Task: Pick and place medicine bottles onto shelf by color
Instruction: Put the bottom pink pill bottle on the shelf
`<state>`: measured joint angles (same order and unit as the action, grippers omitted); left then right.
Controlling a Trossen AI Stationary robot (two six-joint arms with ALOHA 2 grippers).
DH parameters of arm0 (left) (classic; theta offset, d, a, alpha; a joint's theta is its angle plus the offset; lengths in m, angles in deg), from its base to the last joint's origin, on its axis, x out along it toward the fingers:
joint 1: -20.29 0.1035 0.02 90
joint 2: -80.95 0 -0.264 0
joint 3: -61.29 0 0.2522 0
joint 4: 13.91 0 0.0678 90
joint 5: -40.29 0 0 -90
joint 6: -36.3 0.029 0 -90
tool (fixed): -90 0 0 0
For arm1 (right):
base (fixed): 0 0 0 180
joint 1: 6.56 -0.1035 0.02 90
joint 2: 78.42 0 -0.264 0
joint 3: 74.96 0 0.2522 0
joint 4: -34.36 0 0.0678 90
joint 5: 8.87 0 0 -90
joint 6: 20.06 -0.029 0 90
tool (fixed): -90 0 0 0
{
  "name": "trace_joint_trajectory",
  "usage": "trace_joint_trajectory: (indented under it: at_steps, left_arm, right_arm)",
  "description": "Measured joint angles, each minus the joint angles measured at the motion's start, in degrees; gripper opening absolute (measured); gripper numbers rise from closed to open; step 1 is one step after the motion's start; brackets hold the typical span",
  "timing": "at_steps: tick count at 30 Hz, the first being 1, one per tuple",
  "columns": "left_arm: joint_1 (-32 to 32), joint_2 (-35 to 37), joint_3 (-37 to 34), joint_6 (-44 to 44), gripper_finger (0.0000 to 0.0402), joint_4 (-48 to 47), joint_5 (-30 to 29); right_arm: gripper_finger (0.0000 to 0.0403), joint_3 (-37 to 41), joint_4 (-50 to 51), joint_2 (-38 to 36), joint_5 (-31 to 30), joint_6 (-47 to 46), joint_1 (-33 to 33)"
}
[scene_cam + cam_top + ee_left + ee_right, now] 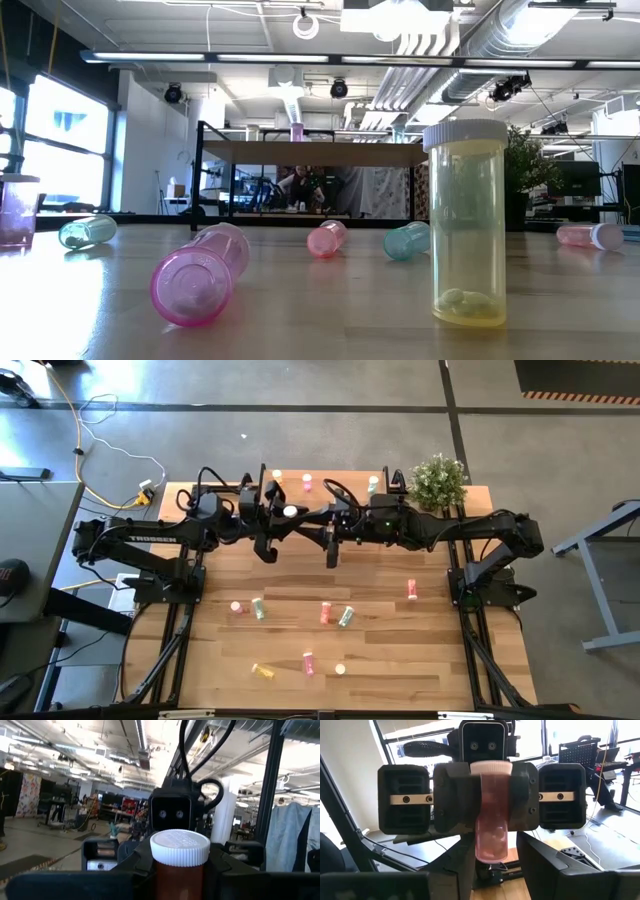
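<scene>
Left gripper (485, 815) clamped on a red-orange bottle (491, 832), raised mid-air facing the right gripper (331, 550). Right gripper's fingers parted, holding nothing, just beside that bottle.

Both arms mid-table, claws facing: left claw (492, 802) clamped shut, right claw (333, 550) apart.

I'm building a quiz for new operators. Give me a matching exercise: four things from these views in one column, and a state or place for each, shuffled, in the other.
Things:
1. yellow bottle
2. nearest pink bottle
3. reddish bottle
4. potted plant

States or places:
a. lying on its side on the table
b. at a table corner
c. gripped by the left end effector
d. standing upright, cap on

Pairs: 1-d, 2-a, 3-c, 4-b
</scene>
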<state>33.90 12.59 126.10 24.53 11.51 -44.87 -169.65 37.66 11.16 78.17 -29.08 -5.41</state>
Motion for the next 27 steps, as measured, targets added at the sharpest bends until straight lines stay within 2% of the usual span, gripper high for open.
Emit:
trace_joint_trajectory:
  at_steps: [6,13,27]
  left_arm:
    - [0.0,0.0,0.0,-0.5,0.0072,0.75,-0.13]
    - [-0.02,0.02,0.0,-0.61,0.0072,0.94,-0.39]
    - [0.0,0.1,0.0,-1.53,0.0072,1.37,-0.73]
  right_arm:
    - [0.0137,-0.02,0.11,-0.02,0.08,-0.04,0.0]
    - [0.0138,-0.02,-0.55,0.05,2.93,-1.45,0.02]
    - [0.0195,-0.02,-1.55,0.02,2.9,-1.21,1.2]
